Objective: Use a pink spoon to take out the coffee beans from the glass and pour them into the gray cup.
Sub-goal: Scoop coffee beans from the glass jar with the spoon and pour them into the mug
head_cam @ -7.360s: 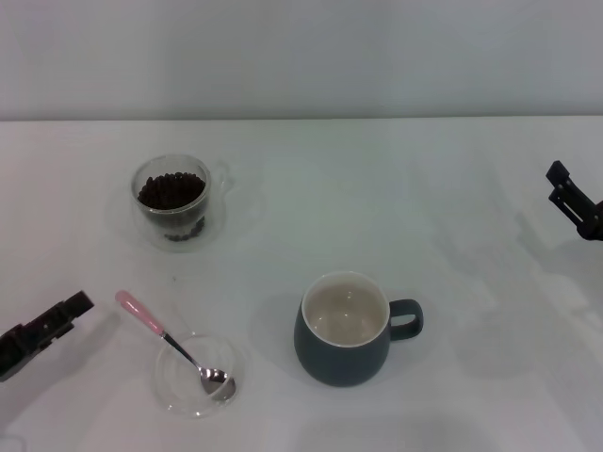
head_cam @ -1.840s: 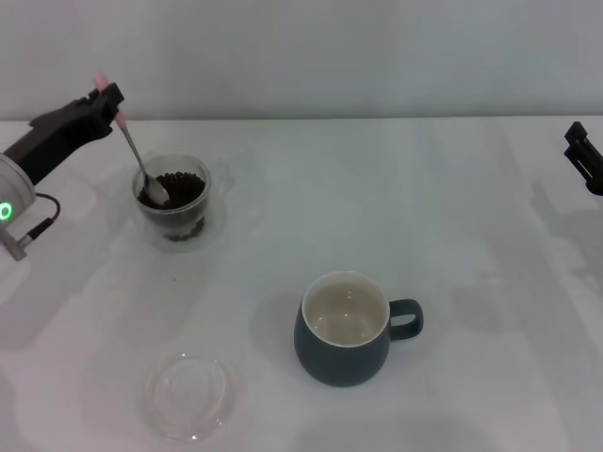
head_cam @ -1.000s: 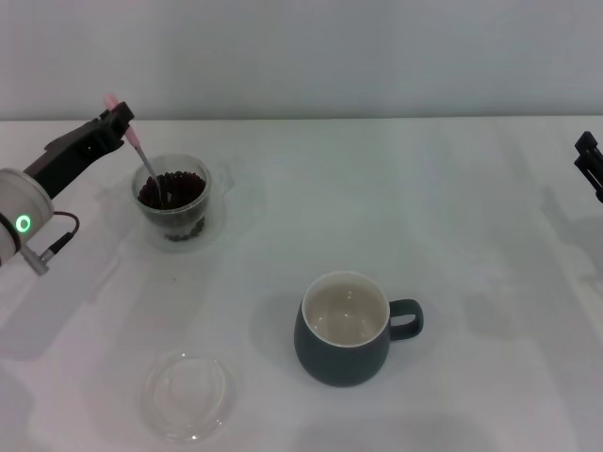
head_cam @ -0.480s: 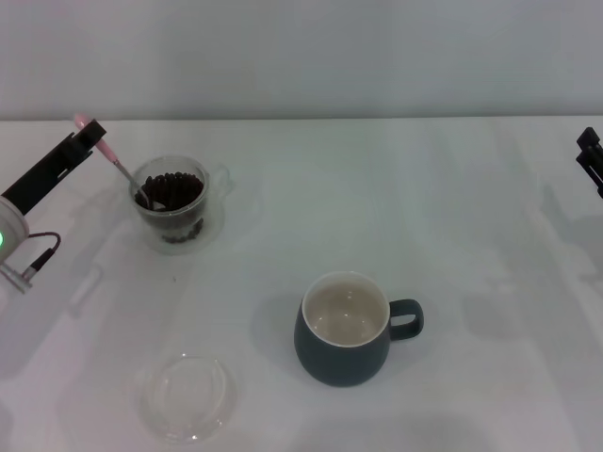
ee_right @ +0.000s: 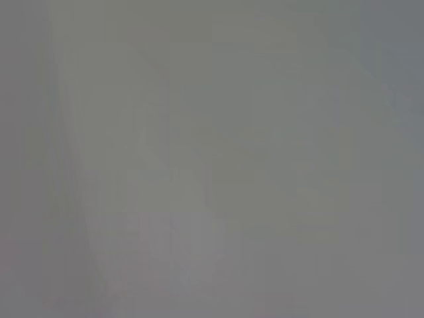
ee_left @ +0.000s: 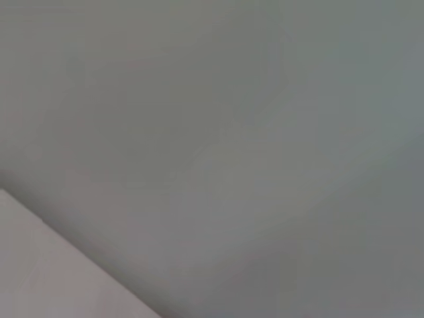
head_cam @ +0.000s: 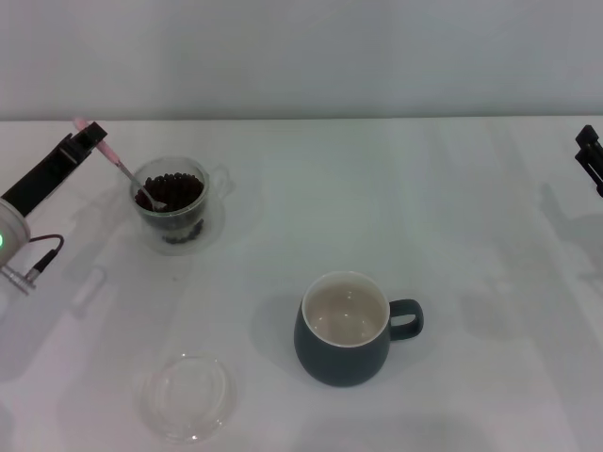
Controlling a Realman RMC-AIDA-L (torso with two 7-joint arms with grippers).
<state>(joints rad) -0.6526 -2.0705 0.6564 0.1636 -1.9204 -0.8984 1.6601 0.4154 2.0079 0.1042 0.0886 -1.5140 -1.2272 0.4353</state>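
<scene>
Black left gripper (head_cam: 90,137) pinches the pale pink handle of the pink spoon (head_cam: 105,151); beside it, dark brown coffee beans (head_cam: 172,191) fill the clear glass (head_cam: 171,201). Well apart from it, the gray cup (head_cam: 347,330) is dark blue-grey outside, cream inside.

The left gripper (head_cam: 83,139) is a long black block on a white rounded wrist bearing a green light and a thin black cable. The right gripper (head_cam: 591,160) is black and angular.
</scene>
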